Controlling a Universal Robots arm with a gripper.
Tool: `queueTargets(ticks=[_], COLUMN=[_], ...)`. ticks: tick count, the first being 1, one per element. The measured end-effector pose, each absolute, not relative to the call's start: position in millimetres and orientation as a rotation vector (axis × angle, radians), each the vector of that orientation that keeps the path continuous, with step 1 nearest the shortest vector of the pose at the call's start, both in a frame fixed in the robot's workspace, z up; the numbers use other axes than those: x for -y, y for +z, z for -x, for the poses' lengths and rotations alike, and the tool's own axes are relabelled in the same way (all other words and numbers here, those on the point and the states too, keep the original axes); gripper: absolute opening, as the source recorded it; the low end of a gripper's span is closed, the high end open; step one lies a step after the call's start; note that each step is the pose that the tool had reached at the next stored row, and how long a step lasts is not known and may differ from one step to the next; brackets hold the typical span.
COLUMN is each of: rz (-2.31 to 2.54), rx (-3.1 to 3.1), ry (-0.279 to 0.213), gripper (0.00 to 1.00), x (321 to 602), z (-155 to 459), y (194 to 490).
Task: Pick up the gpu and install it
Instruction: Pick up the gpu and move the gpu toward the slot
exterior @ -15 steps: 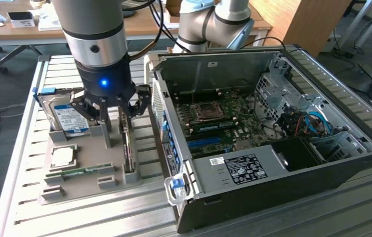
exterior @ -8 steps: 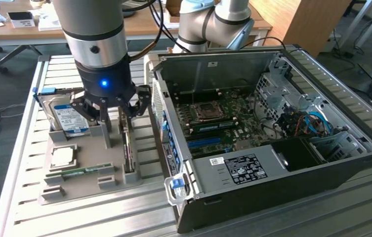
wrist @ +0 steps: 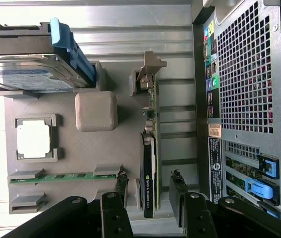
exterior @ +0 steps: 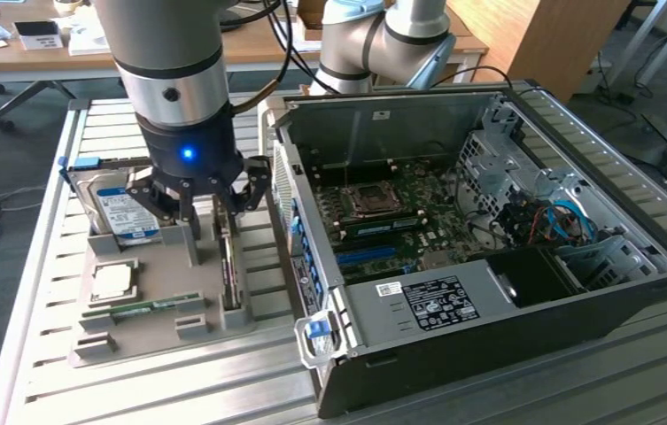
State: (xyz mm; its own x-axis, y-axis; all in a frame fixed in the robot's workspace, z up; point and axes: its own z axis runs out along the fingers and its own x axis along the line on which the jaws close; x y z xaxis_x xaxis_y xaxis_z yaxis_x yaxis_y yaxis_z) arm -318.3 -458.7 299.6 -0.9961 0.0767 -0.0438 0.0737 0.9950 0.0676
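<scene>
1. Two fingers of your black gripper (exterior: 215, 220) stand wide apart in the exterior view, over the thin green circuit-board gpu (exterior: 230, 270), which stands on edge in the grey plastic tray (exterior: 156, 310).
2. Wrist view: your gripper (wrist: 148, 178) straddles the gpu (wrist: 150, 158), clear of both sides.

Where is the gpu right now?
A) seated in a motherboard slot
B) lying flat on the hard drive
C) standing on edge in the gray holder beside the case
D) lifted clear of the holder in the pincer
C: the gpu stands on edge in the gray holder, the open pincer straddling it with a gap on either side.
</scene>
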Motion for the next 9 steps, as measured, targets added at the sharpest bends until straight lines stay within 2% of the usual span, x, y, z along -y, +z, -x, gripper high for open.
queueTargets(ticks=[9], rz=[-0.116], rx=[-3.091], ry=[0.102], gripper=[0.47], x=[458.7], z=[318.3], y=[297.5])
